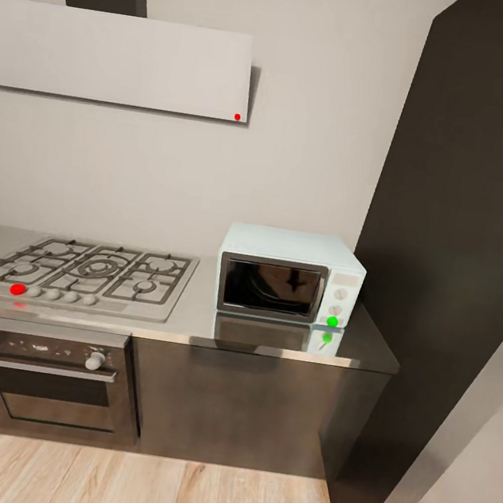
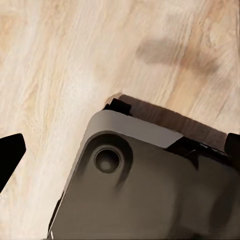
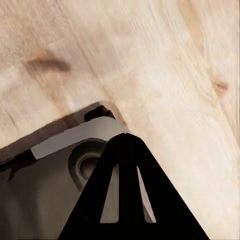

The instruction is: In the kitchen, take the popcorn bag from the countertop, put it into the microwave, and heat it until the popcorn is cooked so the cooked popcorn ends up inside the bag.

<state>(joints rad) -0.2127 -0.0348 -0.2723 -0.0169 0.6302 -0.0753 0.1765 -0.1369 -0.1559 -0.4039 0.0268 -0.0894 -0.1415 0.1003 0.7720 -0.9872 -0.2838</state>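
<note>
The pale mint-blue microwave [image 1: 290,275] stands on the steel countertop [image 1: 192,322] to the right of the hob, its dark glass door closed and a green dot by its lowest knob. The popcorn bag and the popcorn are out of view. In the left wrist view my left gripper [image 2: 125,142] is open, its black fingertips [image 2: 11,155] far apart over the robot's grey base and the wood floor. In the right wrist view my right gripper [image 3: 125,137] is shut, the two fingers meeting in a point with nothing between them.
A five-burner gas hob [image 1: 92,268] sits left of the microwave, above a dark oven [image 1: 46,382] with a bar handle. A flat white hood [image 1: 119,58] hangs above. A tall dark cabinet [image 1: 463,235] walls off the right side. Wood floor [image 1: 135,492] lies in front of the cabinets.
</note>
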